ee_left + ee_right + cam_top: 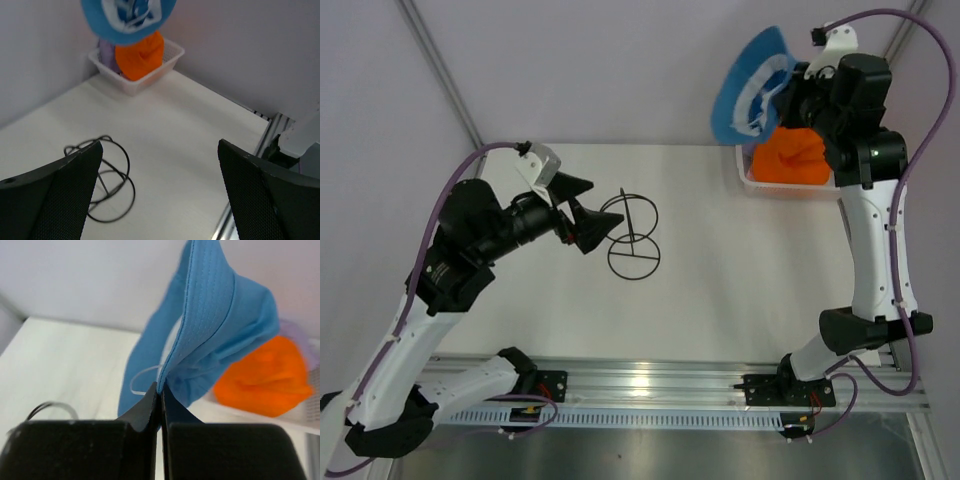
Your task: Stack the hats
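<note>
My right gripper [161,390] is raised over the far right corner, shut on the brim edge of the blue hat [210,325]. The hat [745,85] hangs in the air just left of and above the white basket [750,180]. An orange hat [795,158] lies crumpled in that basket. In the left wrist view a lavender hat [106,55] peeks out behind the orange hat [140,55]. My left gripper [588,212] hovers open at the table's left, beside the wire stand, with nothing between its fingers.
A black wire stand [632,238] of looped rings sits mid-table, just right of the left gripper's fingers. The white mesh basket [150,82] stands in the far right corner against the wall. An aluminium rail [650,385] runs along the near edge.
</note>
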You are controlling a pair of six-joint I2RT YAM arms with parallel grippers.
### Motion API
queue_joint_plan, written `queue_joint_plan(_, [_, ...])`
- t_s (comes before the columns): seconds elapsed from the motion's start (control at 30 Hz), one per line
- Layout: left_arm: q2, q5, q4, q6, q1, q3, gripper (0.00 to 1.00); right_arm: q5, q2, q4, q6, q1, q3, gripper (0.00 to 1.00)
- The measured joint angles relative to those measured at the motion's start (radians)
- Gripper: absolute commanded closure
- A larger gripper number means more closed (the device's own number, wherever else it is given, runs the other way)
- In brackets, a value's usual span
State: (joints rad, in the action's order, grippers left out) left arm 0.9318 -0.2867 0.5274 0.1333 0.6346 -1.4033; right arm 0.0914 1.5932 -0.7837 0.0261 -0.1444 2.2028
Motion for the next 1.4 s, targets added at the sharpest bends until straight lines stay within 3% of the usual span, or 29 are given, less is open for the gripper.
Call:
queue_joint_plan(0.23, [0.163, -0.154, -0.229, -0.127, 0.011, -0.066, 0.00, 0.083, -0.006, -0.147, 0.063, -0.208, -0.047, 1.00])
queue_joint_plan(0.4, [0.331, -0.138, -0.245, -0.145, 0.068, -0.135, 0.04, 0.101, 0.003, -0.177, 0.150, -0.261, -0.070, 1.00])
queue_joint_plan(0.8, [0.549, 0.291, -0.162, -0.143, 0.290, -0.264, 0.07, -0.122, 0.005, -0.192, 0.502, -0.383, -0.072, 1.00])
queue_joint_plan(0.93, [0.625, 0.410, -0.154, -0.130, 0.306, -0.341, 0.20, -0.167, 0.005, -0.190, 0.581, -0.391, -0.083, 1.00])
queue_joint_plan(1.0, [0.655, 0.455, -0.150, -0.115, 0.304, -0.365, 0.38, -0.180, 0.003, -0.187, 0.603, -0.397, -0.098, 1.00])
queue_joint_plan(1.03, [0.666, 0.469, -0.147, -0.105, 0.303, -0.369, 0.55, -0.185, 0.000, -0.183, 0.610, -0.400, -0.108, 1.00])
queue_joint_plan(1.1, [0.678, 0.488, -0.139, -0.097, 0.302, -0.370, 0.75, -0.191, -0.009, -0.175, 0.616, -0.402, -0.134, 1.00])
queue_joint_plan(1.17, [0.682, 0.495, -0.134, -0.082, 0.302, -0.370, 0.77, -0.197, -0.019, -0.168, 0.621, -0.402, -0.155, 1.00])
queue_joint_plan(1.3, [0.682, 0.499, -0.134, -0.061, 0.305, -0.370, 0.99, -0.200, -0.036, -0.153, 0.629, -0.402, -0.177, 1.00])
queue_joint_plan(1.4, [0.682, 0.500, -0.134, -0.051, 0.305, -0.370, 0.99, -0.200, -0.054, -0.125, 0.629, -0.402, -0.207, 1.00])
